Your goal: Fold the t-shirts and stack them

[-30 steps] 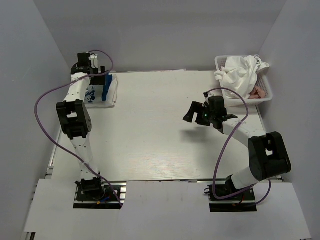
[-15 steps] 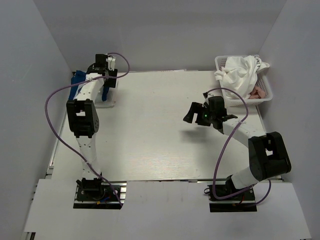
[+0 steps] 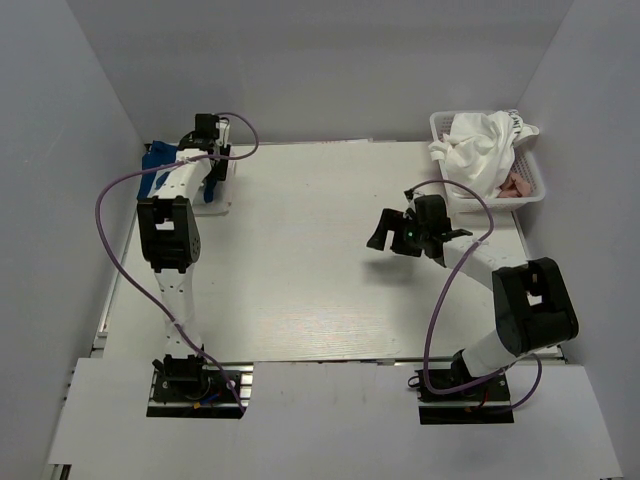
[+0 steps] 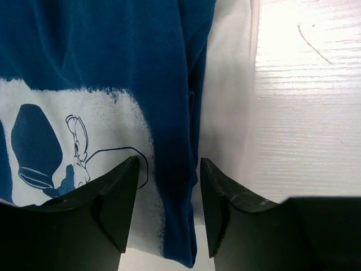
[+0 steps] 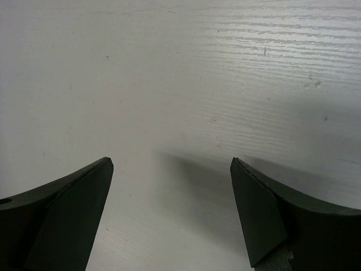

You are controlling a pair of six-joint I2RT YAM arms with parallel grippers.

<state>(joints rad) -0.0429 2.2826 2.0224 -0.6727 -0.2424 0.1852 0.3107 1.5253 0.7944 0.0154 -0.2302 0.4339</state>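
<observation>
The left gripper (image 4: 168, 165) and the right gripper (image 5: 172, 164) are both gaping. The limp, light navy t-shirt (image 4: 113, 56) is probably wanting a pinch at its folded edge.

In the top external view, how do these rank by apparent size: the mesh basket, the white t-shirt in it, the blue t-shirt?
1. white mesh basket
2. white t-shirt, heaped inside it
3. blue t-shirt, partly hidden, so its true size is unsure

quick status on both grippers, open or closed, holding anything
Left gripper: open, over the navy blue t-shirt, gripping nothing.
Right gripper: open, empty, above the table.
</observation>
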